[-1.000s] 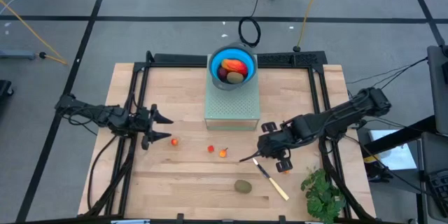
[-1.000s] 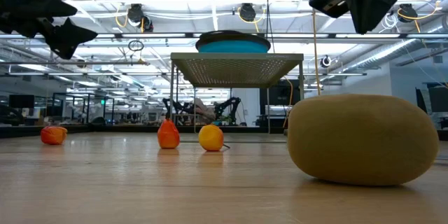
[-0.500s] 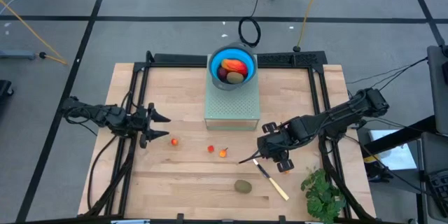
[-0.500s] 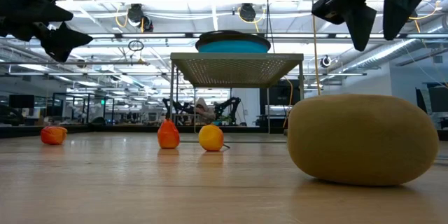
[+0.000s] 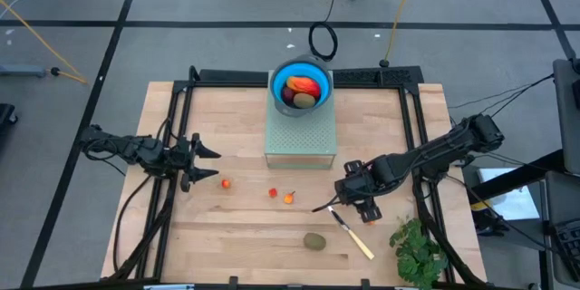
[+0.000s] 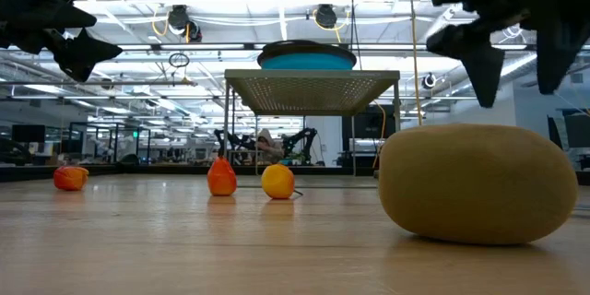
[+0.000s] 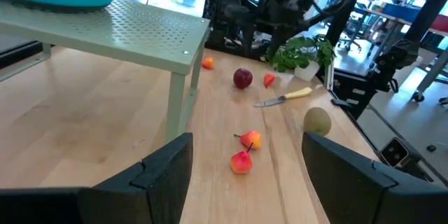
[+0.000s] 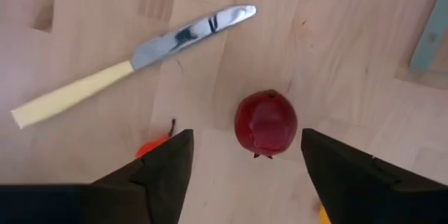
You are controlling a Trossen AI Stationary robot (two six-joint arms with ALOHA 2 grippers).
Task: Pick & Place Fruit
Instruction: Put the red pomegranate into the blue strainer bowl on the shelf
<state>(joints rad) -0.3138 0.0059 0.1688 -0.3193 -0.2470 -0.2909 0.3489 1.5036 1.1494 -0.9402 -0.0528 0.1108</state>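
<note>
On the pale wooden plank table (image 5: 245,227), scattered toy fruit.
Right hand (image 8: 241,171) spread above a dark red ball (image 8: 265,123) beside the cream-handled knife (image 8: 126,63); left hand (image 5: 201,165) spread; grey tiled floor (image 5: 181,18) around.

A bowl (image 5: 302,86) holding fruit stands on a stand (image 5: 301,136) at the bench's (image 5: 236,145) far middle. Three small fruits (image 5: 272,193) lie in a row in front of the stand, a kiwi (image 5: 314,241) nearer the front edge. A knife (image 5: 352,235) lies right of the kiwi, a ball (image 8: 265,124) just beyond its blade, a leafy bunch (image 5: 419,249) at the front right corner.
</note>
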